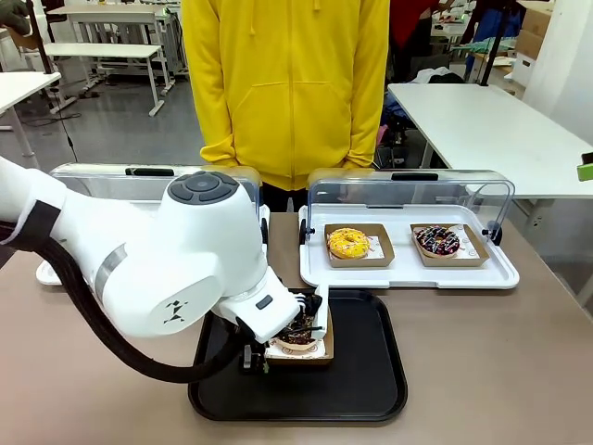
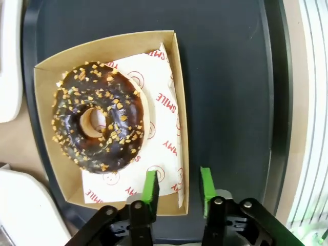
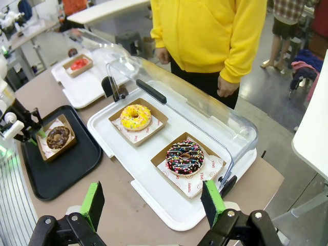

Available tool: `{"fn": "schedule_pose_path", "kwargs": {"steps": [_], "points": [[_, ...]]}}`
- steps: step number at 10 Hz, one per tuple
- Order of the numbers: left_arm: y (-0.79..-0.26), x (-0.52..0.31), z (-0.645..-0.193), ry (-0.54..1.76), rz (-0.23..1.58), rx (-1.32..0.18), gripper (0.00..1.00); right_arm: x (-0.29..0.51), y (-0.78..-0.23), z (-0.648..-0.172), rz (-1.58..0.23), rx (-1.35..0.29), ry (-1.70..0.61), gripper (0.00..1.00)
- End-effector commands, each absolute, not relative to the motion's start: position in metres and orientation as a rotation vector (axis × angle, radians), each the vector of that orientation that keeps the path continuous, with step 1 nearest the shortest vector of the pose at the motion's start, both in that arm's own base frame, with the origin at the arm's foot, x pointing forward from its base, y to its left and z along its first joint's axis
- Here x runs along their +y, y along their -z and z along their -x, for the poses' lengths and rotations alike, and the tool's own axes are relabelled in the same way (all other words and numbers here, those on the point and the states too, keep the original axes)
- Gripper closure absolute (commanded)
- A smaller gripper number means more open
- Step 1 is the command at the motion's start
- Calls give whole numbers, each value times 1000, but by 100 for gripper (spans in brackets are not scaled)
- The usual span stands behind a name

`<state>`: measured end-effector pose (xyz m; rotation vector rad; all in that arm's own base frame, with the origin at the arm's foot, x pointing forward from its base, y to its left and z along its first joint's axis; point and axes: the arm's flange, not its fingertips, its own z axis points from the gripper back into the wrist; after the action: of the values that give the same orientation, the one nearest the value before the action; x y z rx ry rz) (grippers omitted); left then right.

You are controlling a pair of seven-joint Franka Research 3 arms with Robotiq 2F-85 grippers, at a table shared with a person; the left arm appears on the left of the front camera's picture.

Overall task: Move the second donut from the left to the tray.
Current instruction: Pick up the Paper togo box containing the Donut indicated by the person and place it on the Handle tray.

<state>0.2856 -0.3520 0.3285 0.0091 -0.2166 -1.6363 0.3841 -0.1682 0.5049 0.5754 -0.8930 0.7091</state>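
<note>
Crumb-topped glazed donut (image 2: 97,123) | square cardboard holder | flat black tray (image 2: 225,77) | left gripper (image 2: 178,187) apparently released

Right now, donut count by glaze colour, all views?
Chocolate with tan crumbs, in its holder on the black tray: 1
Yellow: 1
Dark with colourful sprinkles: 1
Red: 1
Total: 4

Left gripper (image 2: 178,187) low, fingers slightly parted; right gripper (image 3: 154,202) raised, fingers spread wide.
</note>
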Motion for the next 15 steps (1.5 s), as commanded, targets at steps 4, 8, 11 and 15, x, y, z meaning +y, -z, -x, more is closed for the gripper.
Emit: {"fn": "schedule_pose_path", "kwargs": {"steps": [4, 8, 11, 15], "points": [[-381, -344, -279, 1633, -65, -213, 0, -168, -505, -387, -577, -930, -725, 0], [-386, -346, -277, 1638, -54, -226, 0, -168, -505, -387, -577, -930, -725, 0], [-386, -346, -277, 1638, -54, -226, 0, -168, -505, -387, -577, -930, -725, 0], [-386, -346, -277, 1638, -54, -226, 0, -168, -505, -387, -577, -930, -725, 0]]}}
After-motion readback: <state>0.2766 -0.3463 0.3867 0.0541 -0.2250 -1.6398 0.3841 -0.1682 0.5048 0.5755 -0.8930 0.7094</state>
